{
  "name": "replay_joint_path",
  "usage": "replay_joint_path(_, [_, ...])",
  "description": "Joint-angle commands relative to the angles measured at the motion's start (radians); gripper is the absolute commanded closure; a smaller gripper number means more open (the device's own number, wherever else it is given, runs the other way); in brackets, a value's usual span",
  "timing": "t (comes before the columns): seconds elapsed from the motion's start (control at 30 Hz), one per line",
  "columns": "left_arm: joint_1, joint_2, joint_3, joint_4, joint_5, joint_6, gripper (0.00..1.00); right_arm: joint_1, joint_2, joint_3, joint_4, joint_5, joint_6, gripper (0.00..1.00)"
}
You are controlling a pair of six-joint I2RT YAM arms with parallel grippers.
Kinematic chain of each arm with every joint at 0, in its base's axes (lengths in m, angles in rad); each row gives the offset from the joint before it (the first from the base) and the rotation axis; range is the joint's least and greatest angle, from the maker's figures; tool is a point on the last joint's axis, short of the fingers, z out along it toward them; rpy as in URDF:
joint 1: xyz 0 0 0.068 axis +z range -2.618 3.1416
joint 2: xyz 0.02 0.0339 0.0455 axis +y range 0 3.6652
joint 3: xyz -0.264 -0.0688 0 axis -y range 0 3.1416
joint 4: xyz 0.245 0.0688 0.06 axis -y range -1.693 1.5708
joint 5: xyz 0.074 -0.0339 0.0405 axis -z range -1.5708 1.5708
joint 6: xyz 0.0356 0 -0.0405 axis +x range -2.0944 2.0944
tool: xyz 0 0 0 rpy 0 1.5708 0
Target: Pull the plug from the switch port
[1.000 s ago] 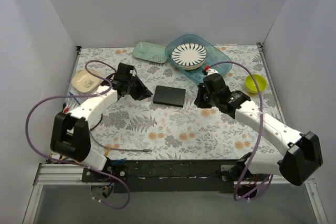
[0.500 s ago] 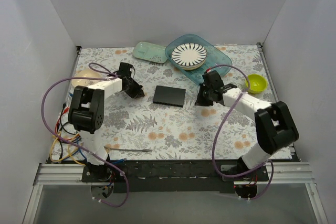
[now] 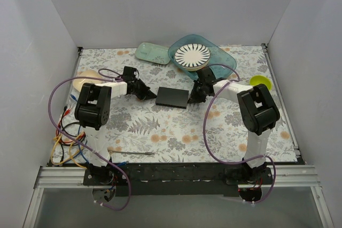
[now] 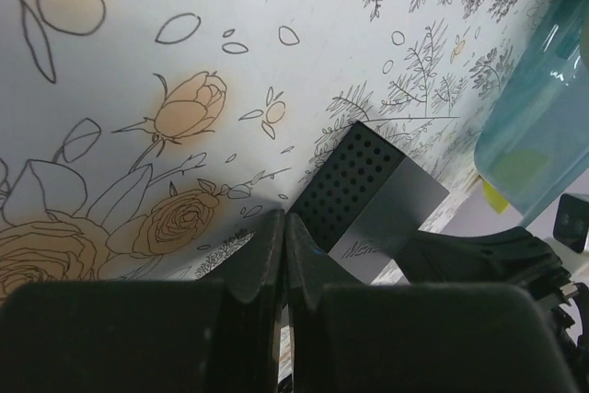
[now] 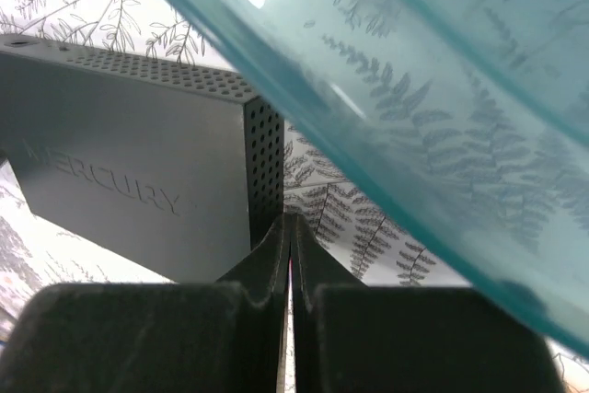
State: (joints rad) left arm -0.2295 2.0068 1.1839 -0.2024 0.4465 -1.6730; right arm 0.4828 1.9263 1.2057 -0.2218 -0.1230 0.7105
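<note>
The switch (image 3: 172, 97) lies flat in the middle of the floral table (image 3: 176, 132). No plug or cable shows in it from any view (the socket edge itself cannot be made out), so whether the plug is already out cannot be told, and nothing marks a pull under way. The left gripper (image 4: 284, 244) has its fingers pressed together on nothing, its tip just beside the switch's left end. The right gripper (image 5: 291, 232) is likewise closed and empty at the right end, beneath the rim of the teal tray (image 5: 433, 80). Compared with a second ago, the left gripper has shut from a slight gap and both have moved down toward the switch. The arms have folded upright, and the switch has not shifted.
</note>
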Motion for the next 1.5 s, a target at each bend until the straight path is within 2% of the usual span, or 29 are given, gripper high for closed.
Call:
replay_joint_path(0.0, [-0.047, -0.016, -0.064, -0.017, 0.041, 0.035, 1.0, 0.01, 0.037, 0.026, 0.07, -0.024, 0.041, 0.99])
replay_joint_path(0.17, [-0.103, -0.129, -0.165, -0.015, 0.066, 0.038, 1.0, 0.062, -0.027, -0.055, 0.081, -0.033, 0.009, 0.99])
replay_joint_path(0.37, [-0.122, -0.275, -0.279, -0.029, 0.077, 0.033, 1.0, 0.111, -0.187, -0.254, 0.107, -0.064, 0.024, 0.99])
replay_joint_path(0.7, [-0.163, -0.558, -0.455, -0.138, 0.041, 0.009, 1.0, 0.165, -0.438, -0.458, 0.067, -0.069, 0.029, 0.99])
replay_joint_path(0.83, [-0.172, -0.649, -0.46, -0.228, -0.044, 0.044, 1.0, 0.166, -0.49, -0.476, 0.015, 0.006, -0.028, 0.99])
replay_joint_path(0.93, [-0.172, -0.684, -0.417, -0.288, -0.159, 0.07, 0.98, 0.166, -0.553, -0.451, -0.016, 0.104, -0.046, 0.99])
replay_joint_path(0.97, [-0.172, -0.704, -0.361, -0.336, -0.243, 0.075, 0.97, 0.166, -0.576, -0.44, -0.027, 0.146, -0.054, 0.99])
replay_joint_path(1.0, [-0.172, -0.718, -0.333, -0.36, -0.282, 0.082, 0.92, 0.166, -0.631, -0.427, -0.036, 0.181, -0.063, 0.99])
replay_joint_path(1.07, [-0.172, -0.749, -0.237, -0.417, -0.395, 0.116, 0.77, 0.174, -0.729, -0.382, -0.027, 0.259, -0.127, 0.91])
replay_joint_path(1.1, [-0.175, -0.741, -0.196, -0.442, -0.432, 0.128, 0.63, 0.19, -0.762, -0.371, -0.015, 0.284, -0.155, 0.85])
replay_joint_path(1.13, [-0.177, -0.732, -0.169, -0.466, -0.48, 0.146, 0.57, 0.204, -0.791, -0.354, 0.01, 0.316, -0.193, 0.72])
replay_joint_path(1.17, [-0.179, -0.712, -0.15, -0.489, -0.497, 0.151, 0.53, 0.22, -0.832, -0.347, 0.042, 0.322, -0.254, 0.67])
replay_joint_path(1.2, [-0.177, -0.701, -0.135, -0.485, -0.502, 0.15, 0.43, 0.252, -0.846, -0.339, 0.048, 0.336, -0.291, 0.63])
replay_joint_path(1.23, [-0.177, -0.691, -0.133, -0.477, -0.484, 0.156, 0.41, 0.272, -0.854, -0.331, 0.053, 0.373, -0.319, 0.56])
replay_joint_path(1.3, [-0.188, -0.671, -0.15, -0.437, -0.407, 0.156, 0.33, 0.319, -0.848, -0.325, 0.02, 0.428, -0.371, 0.51])
replay_joint_path(1.47, [-0.24, -0.671, -0.161, -0.364, -0.371, 0.16, 0.3, 0.356, -0.857, -0.331, -0.051, 0.456, -0.394, 0.49])
